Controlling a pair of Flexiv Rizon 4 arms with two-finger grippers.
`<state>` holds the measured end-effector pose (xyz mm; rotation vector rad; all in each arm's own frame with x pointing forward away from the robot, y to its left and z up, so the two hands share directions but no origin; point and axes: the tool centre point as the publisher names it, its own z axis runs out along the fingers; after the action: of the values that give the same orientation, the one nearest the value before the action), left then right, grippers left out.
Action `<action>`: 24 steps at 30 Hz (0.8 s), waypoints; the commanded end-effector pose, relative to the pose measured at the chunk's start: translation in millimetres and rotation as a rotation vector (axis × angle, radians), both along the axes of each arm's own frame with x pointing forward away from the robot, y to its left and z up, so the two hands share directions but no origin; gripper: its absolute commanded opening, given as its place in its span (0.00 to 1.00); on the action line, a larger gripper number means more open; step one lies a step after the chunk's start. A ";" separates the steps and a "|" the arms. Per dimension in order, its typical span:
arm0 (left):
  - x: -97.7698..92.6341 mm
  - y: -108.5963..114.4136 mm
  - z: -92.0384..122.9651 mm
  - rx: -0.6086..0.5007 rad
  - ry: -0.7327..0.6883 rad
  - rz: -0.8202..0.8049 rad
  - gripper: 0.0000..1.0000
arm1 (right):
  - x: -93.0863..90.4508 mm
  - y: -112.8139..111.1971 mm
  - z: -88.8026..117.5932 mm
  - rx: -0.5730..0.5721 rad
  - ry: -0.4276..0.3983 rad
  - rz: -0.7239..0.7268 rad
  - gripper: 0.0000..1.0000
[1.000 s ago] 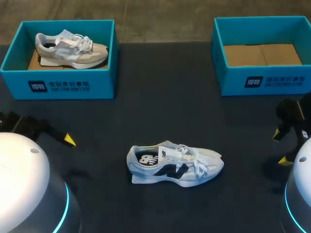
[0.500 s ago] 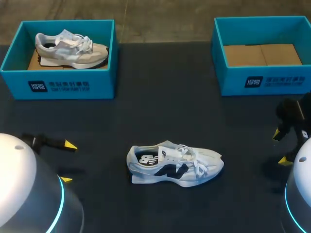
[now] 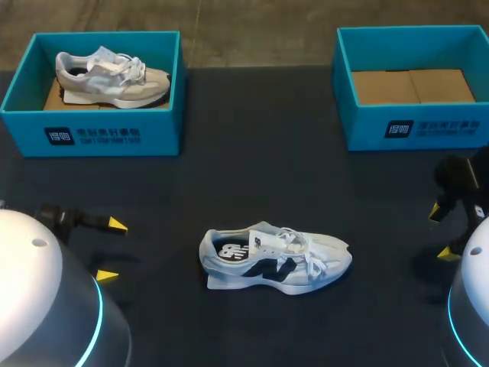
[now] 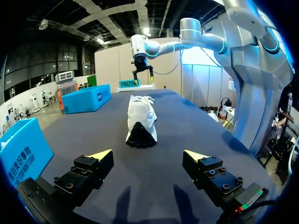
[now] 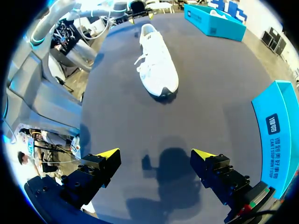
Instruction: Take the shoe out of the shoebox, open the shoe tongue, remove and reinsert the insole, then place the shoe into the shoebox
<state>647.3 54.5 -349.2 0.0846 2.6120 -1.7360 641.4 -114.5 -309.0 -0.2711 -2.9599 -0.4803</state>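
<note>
Left tool has swung right toward the shoe, spread wide; right tool is spread too. Best to pin the heel low, then lift the tongue.

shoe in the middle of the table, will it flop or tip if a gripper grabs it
The shoe stands upright on its flat sole, so a push would probably slide it rather than tip it. Its upper looks soft and would likely dent when pinched. The loose laces may dangle and snag.
</note>
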 end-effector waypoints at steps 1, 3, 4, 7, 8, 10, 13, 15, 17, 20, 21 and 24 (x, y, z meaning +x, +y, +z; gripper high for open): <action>-0.1 0.2 0.2 0.001 -0.001 0.001 1.00 | -1.0 0.2 -0.2 -0.003 -0.001 -0.001 1.00; -2.9 -3.3 -5.3 0.009 0.003 0.009 1.00 | -1.0 0.2 -0.2 -0.003 -0.001 -0.001 1.00; -7.4 -6.1 -11.6 0.023 -0.014 0.028 1.00 | -1.0 0.2 -0.2 -0.003 -0.001 -0.001 1.00; -13.4 -13.6 -23.7 -0.015 -0.004 0.044 1.00 | -1.0 0.2 -0.2 -0.003 -0.001 -0.001 1.00; -13.7 -16.9 -26.5 -0.029 0.010 0.074 1.00 | -1.0 0.2 -0.2 -0.003 -0.001 -0.001 1.00; -13.7 -26.4 -31.8 -0.030 0.003 0.102 1.00 | -1.0 0.2 -0.2 -0.003 -0.001 -0.001 1.00; -19.8 -39.6 -33.8 -0.048 0.018 0.097 1.00 | -1.0 0.2 -0.2 -0.003 -0.001 -0.001 1.00; -21.3 -46.9 -32.8 -0.052 0.026 0.081 1.00 | -1.0 0.2 -0.2 -0.003 -0.001 -0.001 1.00; -20.2 -52.8 -32.2 -0.054 0.038 0.066 1.00 | -1.0 0.2 -0.2 -0.003 -0.001 -0.001 1.00; -15.9 -58.9 -31.6 -0.059 0.047 0.072 1.00 | -1.0 0.2 -0.2 -0.003 -0.001 -0.001 1.00; -13.9 -59.2 -31.3 -0.060 0.050 0.072 1.00 | -1.0 0.2 -0.2 -0.003 -0.001 -0.001 1.00; -10.9 -57.9 -30.9 -0.060 0.060 0.077 1.00 | -1.0 0.2 -0.2 -0.003 -0.001 -0.001 1.00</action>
<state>632.5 -3.4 -379.2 -0.0771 2.5567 -1.8132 641.4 -114.5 -309.0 -0.2710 -2.9599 -0.4803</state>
